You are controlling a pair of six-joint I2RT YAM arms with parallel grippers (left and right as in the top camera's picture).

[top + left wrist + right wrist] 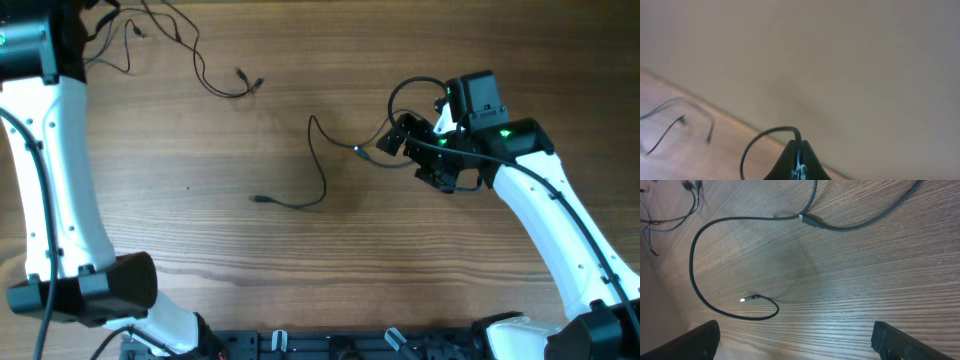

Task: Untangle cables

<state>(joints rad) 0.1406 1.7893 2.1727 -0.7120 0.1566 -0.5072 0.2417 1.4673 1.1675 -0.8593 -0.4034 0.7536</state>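
Observation:
A thin black cable (200,70) trails across the far-left table, its plug end (250,80) lying free. My left gripper (80,35) at the far-left corner is shut on this cable, which curves out of the closed fingers (799,150) in the left wrist view. A thicker black cable (320,170) lies mid-table with its plug (260,199) toward the front, a connector (360,150) and a loop (405,90) by the right arm. My right gripper (415,155) is open and empty above the wood, right of that cable (692,270); its fingers (795,340) hold nothing.
The table is bare wood (200,260). A beige wall (840,60) rises behind the table's far edge in the left wrist view. More thin cable strands (680,215) lie at the upper left of the right wrist view. The arm bases stand at the front edge.

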